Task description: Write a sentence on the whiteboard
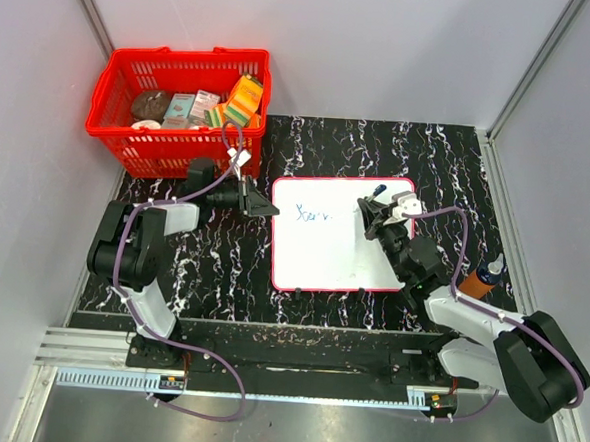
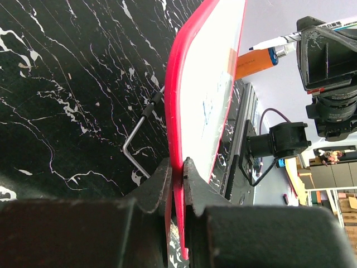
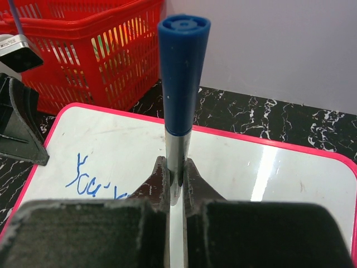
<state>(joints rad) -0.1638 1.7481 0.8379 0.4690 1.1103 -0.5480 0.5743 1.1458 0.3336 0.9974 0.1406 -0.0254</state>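
Left gripper [image 2: 177, 173] clamps whiteboard [image 1: 343, 254]; right gripper [image 3: 177, 180] pinches marker [image 3: 183, 72] — sentence [image 1: 312, 217] perhaps partial.

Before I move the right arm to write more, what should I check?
1. Left tool clamped on the whiteboard edge: ok.
2. Right tool shut on the marker: ok.
3. Marker's writing end on the board: not ok, held above it.
4. Sentence finished: not ok, only a few blue letters.
5. Bare white right of the writing: ok.
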